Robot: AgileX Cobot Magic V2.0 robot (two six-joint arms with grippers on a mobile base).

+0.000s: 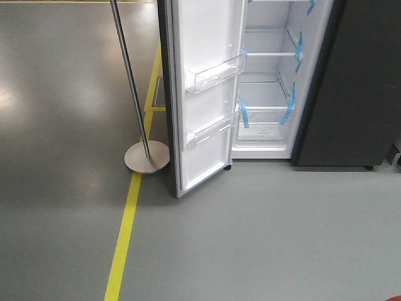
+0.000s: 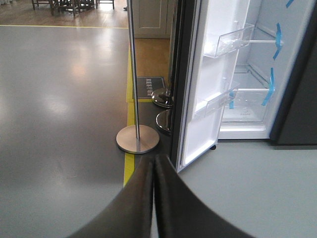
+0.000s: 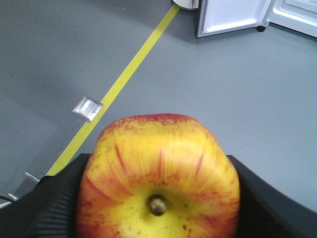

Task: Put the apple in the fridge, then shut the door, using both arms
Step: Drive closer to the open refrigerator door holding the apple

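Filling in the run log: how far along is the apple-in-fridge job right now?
Done: the apple is clamped in the right gripper, and the door stands open. In hand: the approach; bare floor separates it from the fridge. Left: set the apple inside, then close the door; the left gripper is shut and empty.

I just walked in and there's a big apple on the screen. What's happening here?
A two-armed robot is facing a fridge. Its right tool grips a red-and-yellow apple, out over the grey floor. The fridge door stands wide open, and the shelves in view look empty. The left tool is shut, holding nothing, pointing toward the door.
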